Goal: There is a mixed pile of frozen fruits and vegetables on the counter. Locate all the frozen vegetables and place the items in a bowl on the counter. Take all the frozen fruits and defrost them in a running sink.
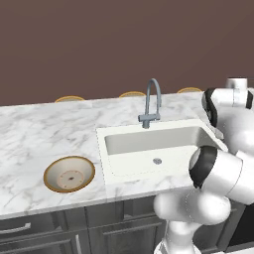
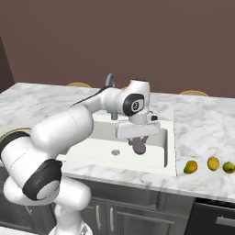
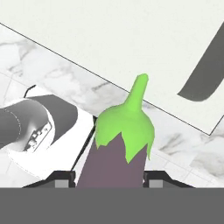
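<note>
Gripper (image 2: 138,146): clamped on eggplant (image 3: 117,151), above sink (image 2: 158,158).
Fruits (image 2: 191,167): table's right front edge.
Bowl (image 1: 69,174): left of sink.

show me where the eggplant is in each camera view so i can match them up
Left base view: I cannot find it; the arm's white body covers the right side.
Right base view: the eggplant hangs from the gripper over the sink, right of the drain.
Hand view: eggplant at bottom centre between the fingertips, green cap pointing up.
Shared landmark: the sink and the tap.
</note>
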